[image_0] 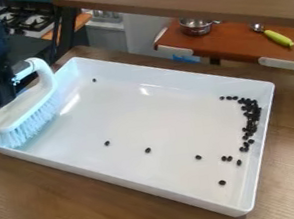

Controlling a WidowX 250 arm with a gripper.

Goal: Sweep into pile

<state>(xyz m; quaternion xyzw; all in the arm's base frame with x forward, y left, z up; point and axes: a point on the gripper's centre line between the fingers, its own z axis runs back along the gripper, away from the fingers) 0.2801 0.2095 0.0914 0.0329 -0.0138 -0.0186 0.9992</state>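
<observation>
Where the wooden table (pixel 87 199) is nearest, a white tray (pixel 138 185) is lying flat. Inside, one dark bean (pixel 222 183) is seen toward the near right corner, and a loose row of others is strung leftward beyond it. Along the right wall, most of the beans (pixel 251 116) are gathered in an uneven band. At the tray's left end, the white brush (pixel 25 107) is set with its bristles down, and its handle is clamped in the black gripper (pixel 4 84). A single bean (pixel 94 80) is left near the far left corner. Beyond, a metal pot (pixel 196 26) and a green-handled utensil (pixel 279 38) are held on a reddish-brown shelf (pixel 235 40).
</observation>
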